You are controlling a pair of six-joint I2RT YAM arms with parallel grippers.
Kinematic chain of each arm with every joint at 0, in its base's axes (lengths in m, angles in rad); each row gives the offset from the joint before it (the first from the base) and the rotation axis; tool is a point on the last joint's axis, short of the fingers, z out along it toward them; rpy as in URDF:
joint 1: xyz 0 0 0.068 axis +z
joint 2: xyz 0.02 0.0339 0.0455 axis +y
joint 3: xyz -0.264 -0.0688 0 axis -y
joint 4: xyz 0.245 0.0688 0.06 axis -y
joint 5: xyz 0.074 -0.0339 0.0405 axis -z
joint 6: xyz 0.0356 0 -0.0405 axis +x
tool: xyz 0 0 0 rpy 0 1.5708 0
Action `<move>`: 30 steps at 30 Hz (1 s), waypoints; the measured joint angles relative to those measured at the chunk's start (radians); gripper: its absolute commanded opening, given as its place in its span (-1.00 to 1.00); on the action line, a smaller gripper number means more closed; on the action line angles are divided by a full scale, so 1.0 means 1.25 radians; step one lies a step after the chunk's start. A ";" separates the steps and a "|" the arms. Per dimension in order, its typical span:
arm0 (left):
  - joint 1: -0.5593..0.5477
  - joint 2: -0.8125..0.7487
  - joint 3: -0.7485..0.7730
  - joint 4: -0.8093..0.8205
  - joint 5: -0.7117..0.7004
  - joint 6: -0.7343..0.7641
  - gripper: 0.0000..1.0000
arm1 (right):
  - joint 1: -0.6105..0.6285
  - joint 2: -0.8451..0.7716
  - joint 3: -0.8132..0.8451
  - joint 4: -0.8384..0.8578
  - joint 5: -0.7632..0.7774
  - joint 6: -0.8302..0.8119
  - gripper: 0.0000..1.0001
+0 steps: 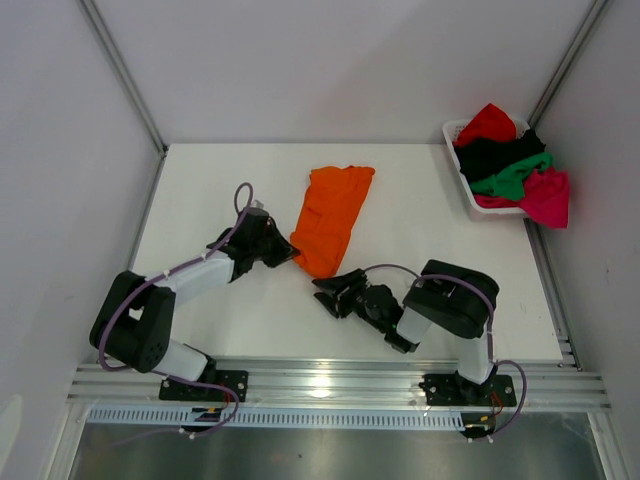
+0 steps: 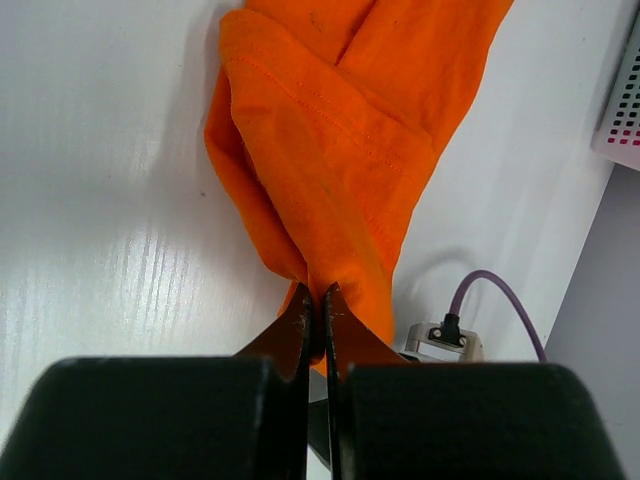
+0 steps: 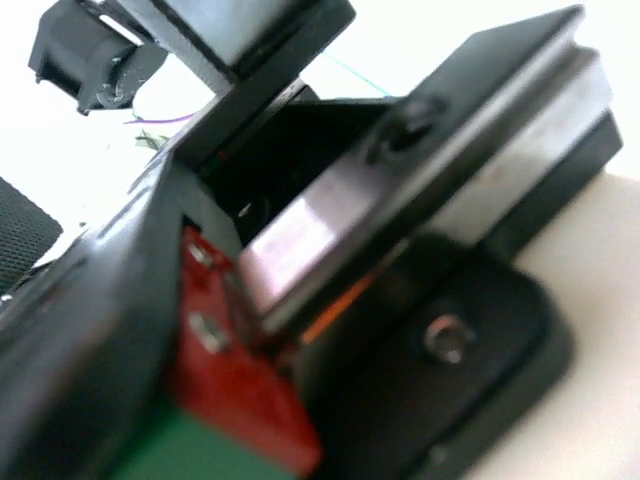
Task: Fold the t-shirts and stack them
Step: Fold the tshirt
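An orange t-shirt (image 1: 332,215) (image 2: 340,130) lies folded lengthwise on the white table (image 1: 220,180). My left gripper (image 1: 290,255) (image 2: 317,292) is shut on its near corner, the cloth pinched between the two fingertips. My right gripper (image 1: 322,290) lies low just right of that corner, pointing left, jaws apart with nothing between them. The right wrist view is blurred and shows mostly dark arm parts close up. Red (image 1: 488,122), black (image 1: 495,155), green (image 1: 515,178) and magenta-pink (image 1: 548,195) t-shirts are heaped in the basket.
A white slatted basket (image 1: 462,185) (image 2: 625,100) stands at the table's far right corner, the pink shirt hanging over its right side. Grey walls close in the table on three sides. A metal rail (image 1: 330,378) runs along the near edge.
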 measured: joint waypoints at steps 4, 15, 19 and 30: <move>0.003 0.000 -0.002 0.000 0.000 0.000 -0.99 | 0.000 0.003 0.006 0.000 0.005 0.001 0.07; 0.012 -0.001 -0.008 0.000 0.001 0.006 -0.99 | -0.031 0.024 0.023 0.000 0.020 -0.010 0.06; 0.014 -0.005 -0.012 -0.001 0.001 0.006 -0.99 | -0.051 0.024 0.023 0.000 0.033 -0.023 0.06; 0.015 -0.011 -0.018 0.000 0.001 0.006 -0.99 | -0.058 0.038 0.028 0.005 0.033 -0.034 -0.08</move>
